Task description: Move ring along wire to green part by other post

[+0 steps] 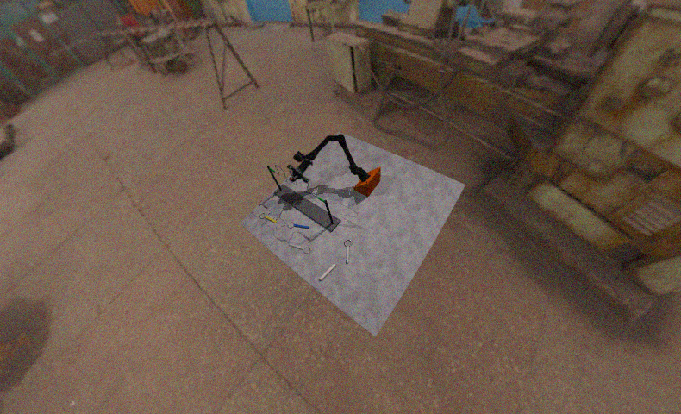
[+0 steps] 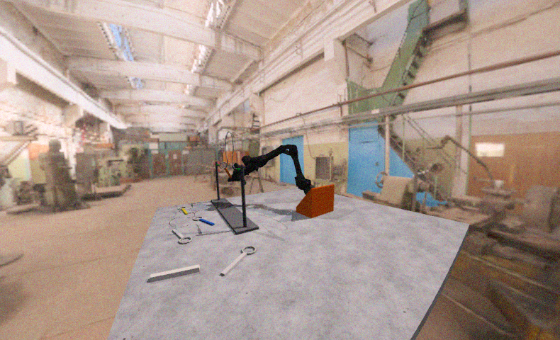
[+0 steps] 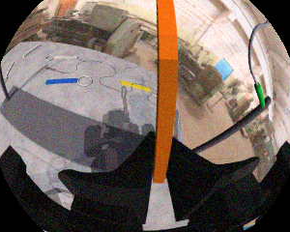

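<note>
Factory hall, grey tabletop. We see the pincer clamped on the orange handle at frame centre, ring top-centre, wire status unclear. Risk we judge: any tilt swings the ring into the grey wire upper right.

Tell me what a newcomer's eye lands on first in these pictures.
First, the black arm reaching from its orange base at the far side of the grey table toward the two posts on the dark plate. In the wrist view, the orange handle stands upright, clamped between the fingers. Spare ring tools, like the white-handled one, lie scattered near the plate.
</note>
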Tool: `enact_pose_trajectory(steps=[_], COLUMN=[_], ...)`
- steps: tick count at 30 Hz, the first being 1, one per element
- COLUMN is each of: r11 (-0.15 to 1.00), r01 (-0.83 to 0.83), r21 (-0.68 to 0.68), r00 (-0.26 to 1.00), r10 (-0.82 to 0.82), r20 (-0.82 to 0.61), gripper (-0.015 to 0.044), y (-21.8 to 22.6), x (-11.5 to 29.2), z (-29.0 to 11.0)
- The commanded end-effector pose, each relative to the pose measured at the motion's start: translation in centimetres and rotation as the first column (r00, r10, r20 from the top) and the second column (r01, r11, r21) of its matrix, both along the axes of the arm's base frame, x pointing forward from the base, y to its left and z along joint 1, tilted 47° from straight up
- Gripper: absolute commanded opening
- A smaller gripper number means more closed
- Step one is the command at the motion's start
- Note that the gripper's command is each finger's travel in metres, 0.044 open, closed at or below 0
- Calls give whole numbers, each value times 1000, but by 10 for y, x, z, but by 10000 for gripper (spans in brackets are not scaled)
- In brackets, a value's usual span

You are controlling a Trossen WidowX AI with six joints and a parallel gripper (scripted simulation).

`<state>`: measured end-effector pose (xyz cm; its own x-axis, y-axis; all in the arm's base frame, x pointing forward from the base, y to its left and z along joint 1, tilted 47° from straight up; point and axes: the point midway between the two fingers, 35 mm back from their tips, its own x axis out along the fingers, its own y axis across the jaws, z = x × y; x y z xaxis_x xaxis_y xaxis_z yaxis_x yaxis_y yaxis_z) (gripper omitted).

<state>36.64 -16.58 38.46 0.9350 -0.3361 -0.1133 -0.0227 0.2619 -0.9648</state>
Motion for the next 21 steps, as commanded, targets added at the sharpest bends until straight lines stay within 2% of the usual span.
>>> enact_pose_trajectory(steps=[1,15,21], r11=[995,935,908], r01=[-10,-16,-17], r21=[99,355,418], r00=[1000,998,997], r10=[12,39,48], r20=[-17,-56,-65], gripper=[-150,-150,-150], y=[5,25,33], x=[1,0,-1], z=[-15,-53,-63])
